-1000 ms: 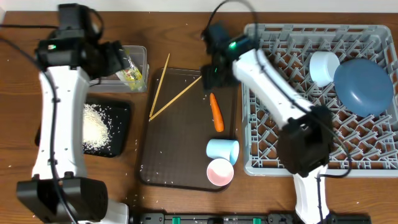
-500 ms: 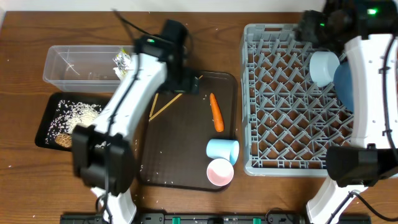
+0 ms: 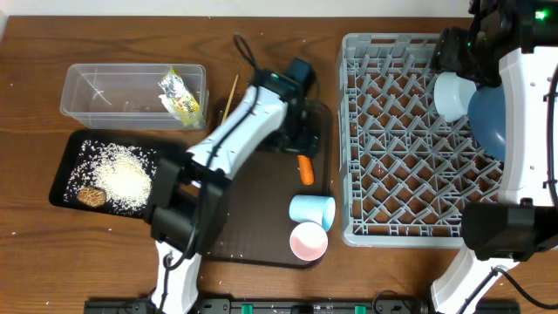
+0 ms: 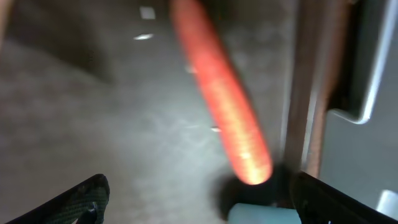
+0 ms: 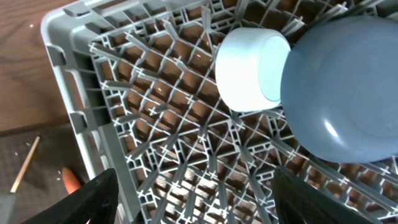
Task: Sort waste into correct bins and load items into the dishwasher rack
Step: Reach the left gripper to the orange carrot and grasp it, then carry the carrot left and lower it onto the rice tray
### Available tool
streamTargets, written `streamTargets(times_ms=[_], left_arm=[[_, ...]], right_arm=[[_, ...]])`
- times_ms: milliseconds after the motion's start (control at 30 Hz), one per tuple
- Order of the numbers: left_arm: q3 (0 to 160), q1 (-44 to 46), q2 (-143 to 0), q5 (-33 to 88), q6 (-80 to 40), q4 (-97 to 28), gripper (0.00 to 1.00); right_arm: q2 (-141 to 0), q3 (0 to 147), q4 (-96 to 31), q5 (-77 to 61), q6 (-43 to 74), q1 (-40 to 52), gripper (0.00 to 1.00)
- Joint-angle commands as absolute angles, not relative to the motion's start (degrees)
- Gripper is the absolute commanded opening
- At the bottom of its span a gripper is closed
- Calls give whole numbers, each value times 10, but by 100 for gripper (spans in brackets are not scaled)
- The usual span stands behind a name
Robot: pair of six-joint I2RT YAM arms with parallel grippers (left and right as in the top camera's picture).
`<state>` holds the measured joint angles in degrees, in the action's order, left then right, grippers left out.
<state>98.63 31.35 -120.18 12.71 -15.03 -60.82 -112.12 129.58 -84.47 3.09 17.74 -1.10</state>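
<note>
One tapered orange carrot; grey plastic lattice rack; round pale-blue bowl

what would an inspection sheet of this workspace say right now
surface: wooden table with a dark serving tray on it
job's things: snack wrapper in clear tub; rice and brown lump in black tray; carrot, blue cup and pink cup on the serving tray; chopsticks mostly hidden by the left arm; bowl and plate in rack
clutter: stray grains on the serving tray and table
grippers: left gripper open over the carrot; right gripper open over the rack
cables: black cable by the left arm
surroundings: nothing seen
</note>
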Motion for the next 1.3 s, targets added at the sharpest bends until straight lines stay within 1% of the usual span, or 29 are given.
streamTargets(times_ms=[0,100,200,400,467,500,667,733,767,900,1100,1267], left_arm=[[980,320,-1218,133,-153,-600,94],[980,322,-1232,133,-154,-592,93],[980,322,-1251,133,-154,-592,89],[980,322,-1279,133,-160,-583,86],[980,322,-1286,133,-167,-581,78],[980,322,-1288,133,-166,-579,72],[980,322,-1288,133,-166,-579,38],[980,322,-1288,133,-166,-580,29],[981,322,-1288,133,-166,-580,26],[988,313,-1284,132,-166,-595,19],[1032,267,-1255,108,-157,-677,19],[1075,194,-1211,59,-157,-762,19]], right_arm=[[-1121,1296,-849,45,170,-13,72],[-1121,1296,-852,45,170,-13,72],[-1121,1296,-854,46,166,-13,72],[-1121,1296,-856,48,166,-13,72],[-1121,1296,-856,48,166,-13,72],[-1121,1296,-857,48,166,-13,72],[-1121,1296,-858,48,166,-13,72],[-1121,1296,-859,50,166,-13,72],[-1121,1296,-860,52,166,-13,72],[-1121,1296,-866,61,166,-13,72],[-1121,1296,-872,67,166,-13,75],[-1121,1296,-872,67,160,-13,76]])
